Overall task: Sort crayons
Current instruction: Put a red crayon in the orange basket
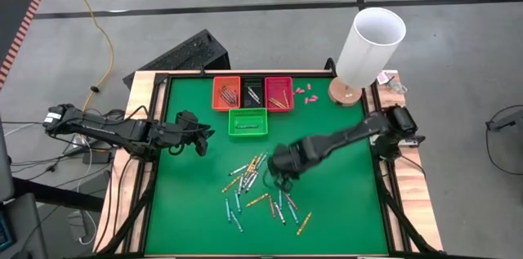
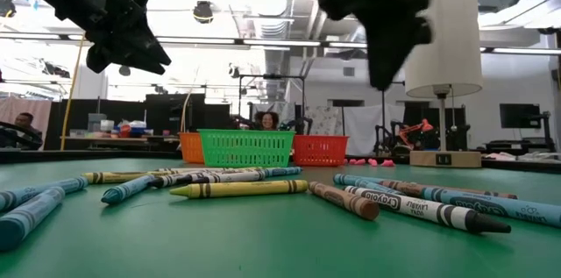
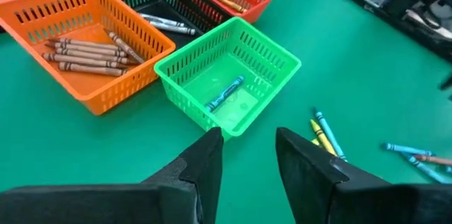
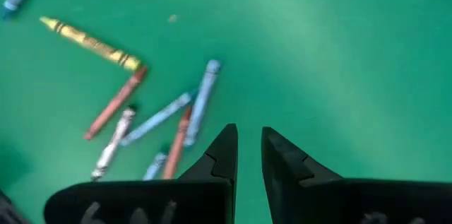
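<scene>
Many crayons (image 1: 261, 185) lie loose on the green mat at the table's middle and near side; the low view shows these crayons (image 2: 237, 188) lying flat. My right gripper (image 1: 280, 179) hangs over the pile's far right part, pointing down. Its fingers (image 4: 222, 150) stand a narrow gap apart with nothing between them, above bare mat beside several crayons (image 4: 162, 118). My left gripper (image 1: 198, 140) waits left of the green basket (image 3: 183, 86), raised and open (image 3: 247, 157), holding nothing. One blue crayon (image 3: 226, 93) lies in that basket.
Behind the green basket stand an orange basket (image 3: 42, 12) with brown crayons, a black basket (image 1: 252, 91) with grey ones and a red basket (image 1: 279, 93). A white lamp (image 1: 372, 42) stands at the far right corner, with tiny pink bits (image 1: 304, 94) beside it.
</scene>
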